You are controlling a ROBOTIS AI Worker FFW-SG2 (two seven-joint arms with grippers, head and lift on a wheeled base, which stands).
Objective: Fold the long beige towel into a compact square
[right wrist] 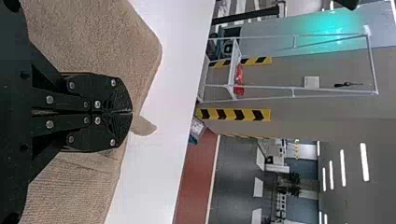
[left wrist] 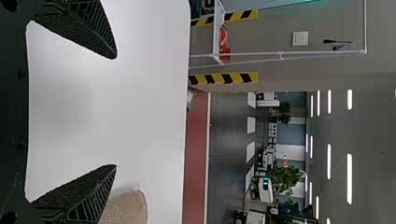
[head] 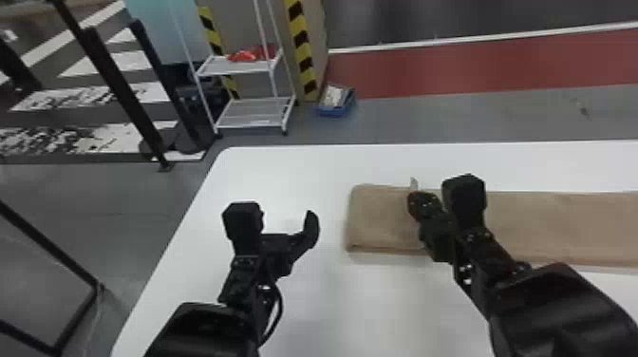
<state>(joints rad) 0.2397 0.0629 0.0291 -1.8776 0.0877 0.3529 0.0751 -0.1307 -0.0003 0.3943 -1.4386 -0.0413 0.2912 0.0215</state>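
Laterally, the long beige towel (head: 560, 228) is laid along a nine-to-three o'clock axis on the white table (head: 308, 308); its near end (head: 372, 218) is placed at three o'clock from the left gripper (left wrist: 116, 111). That gripper's fingers are spread, with nothing held. The right gripper (right wrist: 130, 112) is set nearer, over this end, its fingers pressed together, apparently on a pinch of cloth, with a small flap (right wrist: 144, 127) left exposed past the tips. For the coming fold, the pinched cloth would probably need to be lifted and carried toward three o'clock; it could be lost if too little is gripped. Beyond the table's far edge, as reckoned from the right gripper, a white shelf cart (head: 232, 72) is seen at ten o'clock and a blue tray (head: 334, 112) at eleven.
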